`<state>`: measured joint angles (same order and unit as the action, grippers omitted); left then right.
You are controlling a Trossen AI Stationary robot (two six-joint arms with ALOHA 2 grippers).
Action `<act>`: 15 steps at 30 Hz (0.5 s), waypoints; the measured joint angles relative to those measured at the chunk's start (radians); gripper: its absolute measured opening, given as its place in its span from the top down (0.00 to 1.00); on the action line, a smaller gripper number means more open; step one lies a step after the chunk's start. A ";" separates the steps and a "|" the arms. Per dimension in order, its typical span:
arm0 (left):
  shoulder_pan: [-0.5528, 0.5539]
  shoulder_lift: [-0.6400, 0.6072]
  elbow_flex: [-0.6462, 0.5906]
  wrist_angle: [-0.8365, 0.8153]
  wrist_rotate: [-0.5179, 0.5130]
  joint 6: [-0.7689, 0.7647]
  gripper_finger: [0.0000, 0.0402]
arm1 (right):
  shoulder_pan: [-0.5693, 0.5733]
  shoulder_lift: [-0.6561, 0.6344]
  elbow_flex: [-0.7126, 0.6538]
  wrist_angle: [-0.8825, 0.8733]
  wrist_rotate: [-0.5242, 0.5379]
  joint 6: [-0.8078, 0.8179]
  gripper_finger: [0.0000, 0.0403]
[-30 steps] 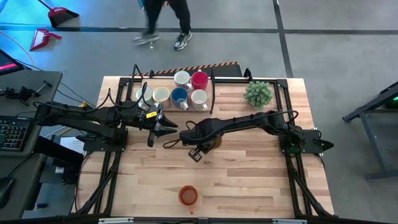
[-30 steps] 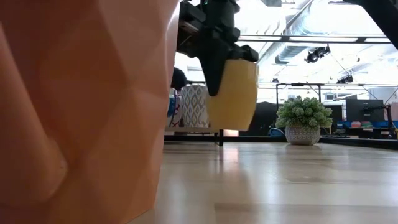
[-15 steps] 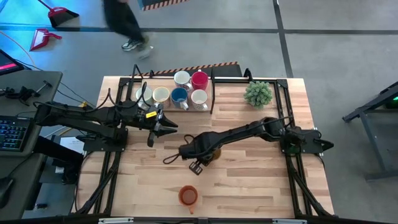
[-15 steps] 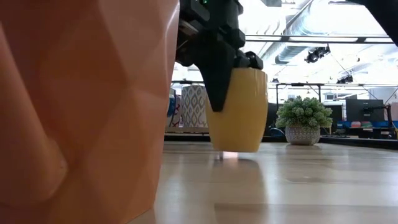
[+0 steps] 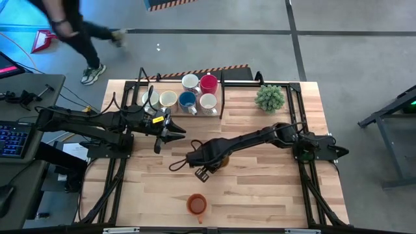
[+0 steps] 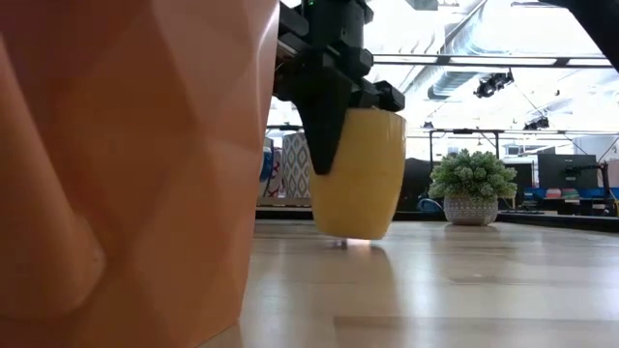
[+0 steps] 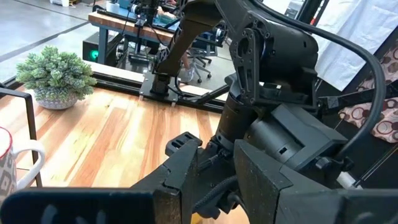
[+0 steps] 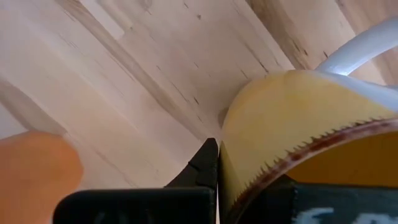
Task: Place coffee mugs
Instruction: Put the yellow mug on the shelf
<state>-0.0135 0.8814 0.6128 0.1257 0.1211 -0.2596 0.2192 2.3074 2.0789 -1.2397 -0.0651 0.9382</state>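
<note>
Desk (image 5: 260, 182): pale wood planks carrying both arms, a wire rack of mugs at the far edge, and a potted plant (image 5: 270, 97) beside it.
Right arm: stretched across the middle; the right gripper (image 5: 207, 162) is pinching the rim of the yellow mug (image 6: 358, 174), one finger inside and one outside.
Left arm: waiting near the rack, left gripper (image 5: 170, 130) spread partway and holding nothing.
Yellow mug: tilted, its base just over the boards.
Orange mug (image 5: 197, 204): alone near the front edge, well apart.
Doing it well: I'd level the mug, seat the base flat, then release.
Views: only the low one shows the sliver between base and wood; overhead the arm hides most of the mug.
</note>
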 joint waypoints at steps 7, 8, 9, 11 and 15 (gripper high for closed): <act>0.000 0.000 0.000 0.001 0.000 0.000 0.77 | 0.007 0.032 0.004 0.010 -0.029 -0.019 1.00; 0.000 0.000 0.000 0.001 0.000 0.000 0.77 | 0.007 0.032 0.004 0.010 -0.024 -0.019 1.00; 0.000 0.000 0.000 0.001 0.000 0.000 0.77 | 0.007 0.032 0.004 0.010 -0.019 -0.018 1.00; 0.000 0.000 0.000 0.002 0.000 0.000 0.77 | 0.006 0.034 0.014 0.002 -0.010 -0.018 1.00; 0.000 0.000 0.000 0.003 0.000 0.000 0.77 | 0.005 0.040 0.036 0.007 0.026 -0.030 0.97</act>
<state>-0.0135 0.8815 0.6128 0.1284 0.1211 -0.2592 0.2241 2.3470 2.1150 -1.2328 -0.0393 0.9078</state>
